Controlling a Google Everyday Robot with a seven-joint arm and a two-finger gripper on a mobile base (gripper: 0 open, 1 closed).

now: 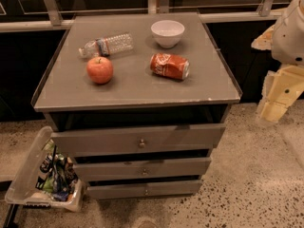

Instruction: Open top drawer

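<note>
Top drawer point(95, 141), brass knob point(141, 143) at centre, below worktop point(137, 87) bearing apple point(99, 70), can point(169, 66), bowl point(167, 33), bottle point(107, 45). Tool point(278, 101) at far right, well apart from drawer; open.

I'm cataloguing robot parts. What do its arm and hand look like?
At the right edge, beside the cabinet, the arm has a smooth, rounded white shell with a small dark dot. Below it the hand is blocky, pale cream-yellow. No cables or markings show.
</note>
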